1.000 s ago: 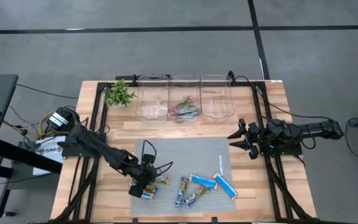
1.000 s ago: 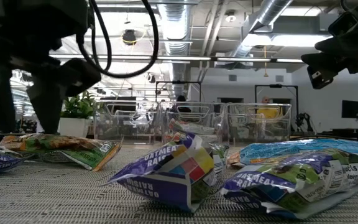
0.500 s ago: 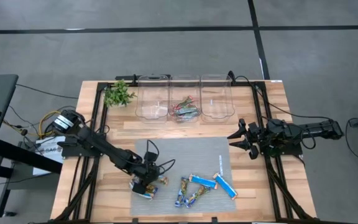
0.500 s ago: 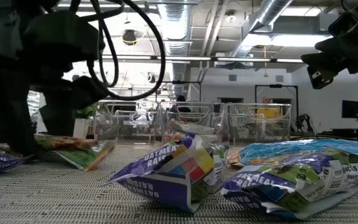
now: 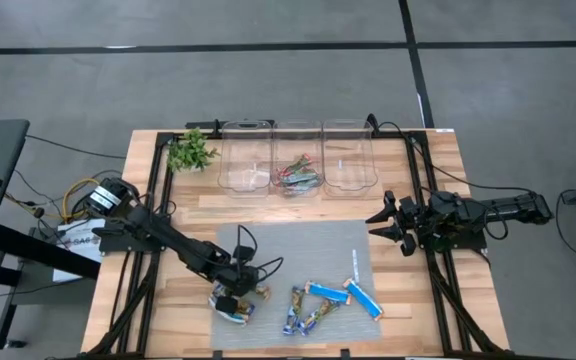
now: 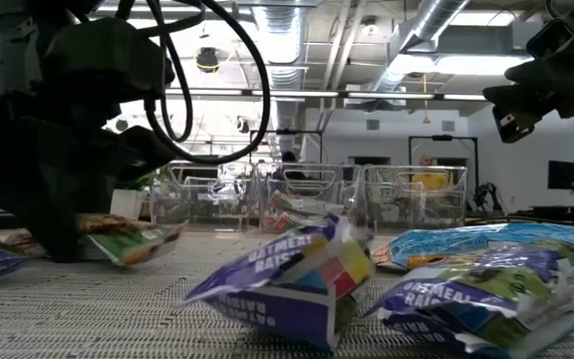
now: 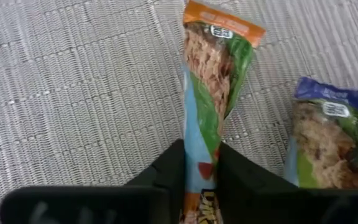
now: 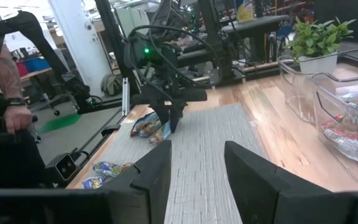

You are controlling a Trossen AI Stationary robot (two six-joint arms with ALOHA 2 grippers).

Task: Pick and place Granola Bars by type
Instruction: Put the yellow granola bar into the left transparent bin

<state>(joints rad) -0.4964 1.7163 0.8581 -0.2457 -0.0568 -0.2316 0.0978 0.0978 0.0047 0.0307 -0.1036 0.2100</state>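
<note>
From above, the left pincer [image 5: 236,297] has lowered to the grey mat [image 5: 338,240] in the last second; its wrist view shows it clamped on a red-green-orange granola bar [image 7: 213,99], ready to lift, while the right pincer [image 5: 386,222] waits open at the bench's [image 5: 268,210] right edge.

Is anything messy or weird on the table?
Nothing looks broken or spilled. The wrapped granola bars lie jumbled at angles on the grey woven mat, unsorted. The left end effector pinches an orange-green bar; the right end effector waits open.
</note>
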